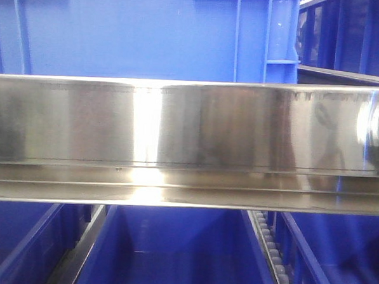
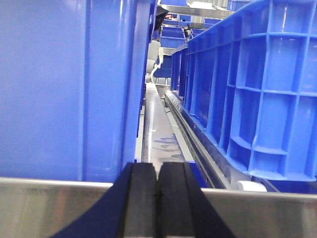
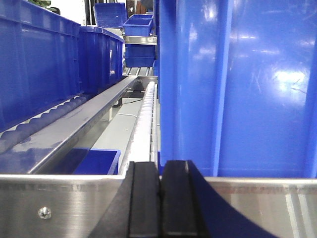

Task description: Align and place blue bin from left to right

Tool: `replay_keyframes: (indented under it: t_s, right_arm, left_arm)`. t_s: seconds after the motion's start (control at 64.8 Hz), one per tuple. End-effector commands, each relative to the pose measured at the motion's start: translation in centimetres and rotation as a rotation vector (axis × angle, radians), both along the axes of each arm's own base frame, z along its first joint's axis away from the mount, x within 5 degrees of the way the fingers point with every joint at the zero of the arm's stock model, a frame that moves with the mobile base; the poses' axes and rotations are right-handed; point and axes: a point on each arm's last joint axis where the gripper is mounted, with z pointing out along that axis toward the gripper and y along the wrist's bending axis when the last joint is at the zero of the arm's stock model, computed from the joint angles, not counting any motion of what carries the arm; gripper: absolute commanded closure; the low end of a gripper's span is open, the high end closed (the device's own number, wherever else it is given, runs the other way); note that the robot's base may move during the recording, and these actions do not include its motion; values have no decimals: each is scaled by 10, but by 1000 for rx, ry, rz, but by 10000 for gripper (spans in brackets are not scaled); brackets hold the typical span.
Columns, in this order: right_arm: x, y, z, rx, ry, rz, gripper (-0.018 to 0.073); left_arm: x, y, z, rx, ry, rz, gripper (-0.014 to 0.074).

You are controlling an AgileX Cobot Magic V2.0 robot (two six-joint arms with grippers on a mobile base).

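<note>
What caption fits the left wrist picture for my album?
Left hand shut at a steel rail, blue bin close ahead.

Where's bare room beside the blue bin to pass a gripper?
Left wrist view: a narrow bare steel strip runs between the blue bin and the ribbed crate. Right wrist view: an open lane, roller track and steel channel, between the bin and the row of crates. Below the front rail it's crowded with bins.

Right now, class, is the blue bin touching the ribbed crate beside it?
Apart. The left wrist view shows a bare steel strip between the blue bin and the ribbed crate.
</note>
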Motion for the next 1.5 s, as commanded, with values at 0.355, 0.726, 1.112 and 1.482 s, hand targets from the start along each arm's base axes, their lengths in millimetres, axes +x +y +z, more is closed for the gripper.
replay_keyframes:
  t_s: [0.355, 0.726, 1.112, 1.482]
  right_arm:
    - [0, 0, 2, -9, -23, 1, 721]
    - [-1, 0, 5, -12, -58, -2, 721]
    - [-2, 0, 17, -26, -189, -7, 721]
    - [-45, 5, 137, -34, -240, 7, 721]
  left_arm:
    - [0, 0, 2, 4, -18, 0, 707]
    - [-1, 0, 8, 3, -83, 2, 707]
    - [-3, 1, 17, -16, -185, 6, 707]
    - [-44, 1, 138, 84, -272, 23, 707]
